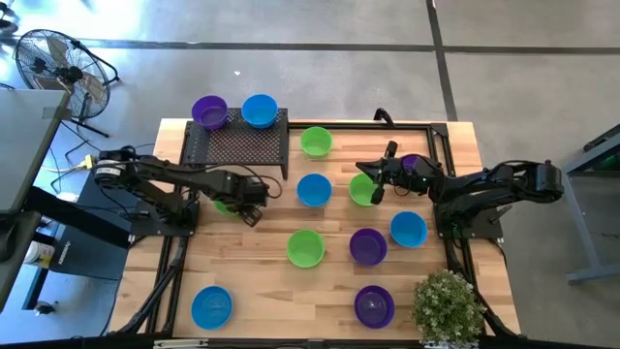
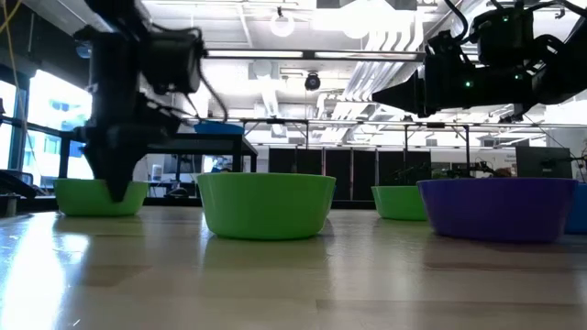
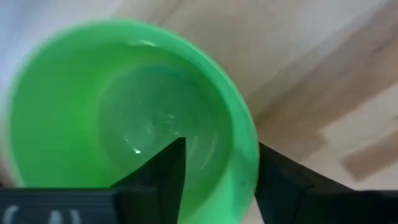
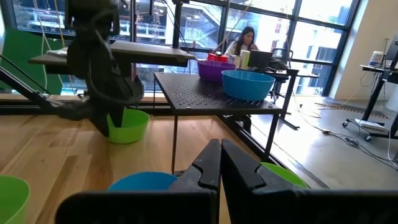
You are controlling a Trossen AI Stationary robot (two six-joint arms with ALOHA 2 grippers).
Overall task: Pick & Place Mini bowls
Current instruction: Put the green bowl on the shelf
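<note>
On pale wood table — left tool astride green bowl rim, right tool clenched, windowed room.

The whole bench is seen straight down from overhead. A level view is taken at bench-top height, facing the room behind. The left wrist camera is pressed close above a green bowl; the right wrist camera faces across toward the black mesh rack, also seen overhead.
</note>
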